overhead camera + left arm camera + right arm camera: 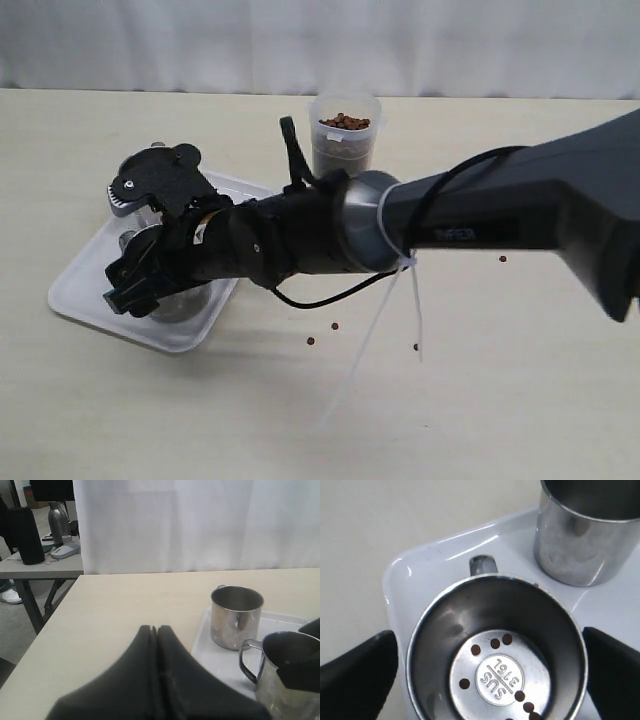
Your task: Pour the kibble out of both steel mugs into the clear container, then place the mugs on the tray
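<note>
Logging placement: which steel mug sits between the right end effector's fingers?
The mug with kibble inside, by the tray's corner; the other mug stands beside it.

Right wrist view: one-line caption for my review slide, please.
Open end effector straddling a steel mug on the white tray, stray kibble inside, second mug alongside.

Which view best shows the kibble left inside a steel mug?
The right wrist view: it looks into the mug, kibble on its bottom. The left wrist view sees it side-on, bottom hidden; in the exterior view the arm mostly covers it.
</note>
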Controlling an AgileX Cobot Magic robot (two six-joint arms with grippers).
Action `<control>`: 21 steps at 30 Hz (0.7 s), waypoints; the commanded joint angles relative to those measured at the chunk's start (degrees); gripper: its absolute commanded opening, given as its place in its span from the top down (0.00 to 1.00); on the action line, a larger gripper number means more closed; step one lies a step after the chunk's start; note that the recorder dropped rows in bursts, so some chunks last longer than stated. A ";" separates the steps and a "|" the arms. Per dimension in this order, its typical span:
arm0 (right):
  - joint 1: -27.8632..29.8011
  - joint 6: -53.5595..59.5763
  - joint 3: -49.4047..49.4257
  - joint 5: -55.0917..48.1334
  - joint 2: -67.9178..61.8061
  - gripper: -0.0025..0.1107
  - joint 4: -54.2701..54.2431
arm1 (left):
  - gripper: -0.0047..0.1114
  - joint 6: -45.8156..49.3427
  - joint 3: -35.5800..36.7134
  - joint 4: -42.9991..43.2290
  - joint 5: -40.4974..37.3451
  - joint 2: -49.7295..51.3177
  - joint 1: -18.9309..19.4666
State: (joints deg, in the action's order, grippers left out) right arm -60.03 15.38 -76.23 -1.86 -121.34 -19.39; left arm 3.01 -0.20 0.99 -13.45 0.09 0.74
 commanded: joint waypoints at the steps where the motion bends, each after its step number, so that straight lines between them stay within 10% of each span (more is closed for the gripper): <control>1: -0.09 0.53 -0.33 -4.60 6.07 0.14 0.77 | 0.96 -0.13 0.20 -0.20 0.06 -0.09 -0.09; 5: -0.09 0.42 0.78 -9.49 13.42 0.17 0.77 | 0.96 -0.13 0.20 -0.20 0.06 -0.09 -0.09; 14: -0.09 -0.40 21.71 -5.28 36.27 0.77 1.75 | 0.96 -0.13 0.20 -0.20 0.06 -0.09 -0.09; 21: -0.09 -1.76 47.25 6.57 59.60 0.94 -1.30 | 0.96 -0.13 0.20 -0.20 0.06 -0.09 -0.09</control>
State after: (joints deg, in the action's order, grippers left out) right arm -60.03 13.95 -36.80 0.91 -69.93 -18.75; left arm 3.01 -0.20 0.99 -13.45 0.09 0.74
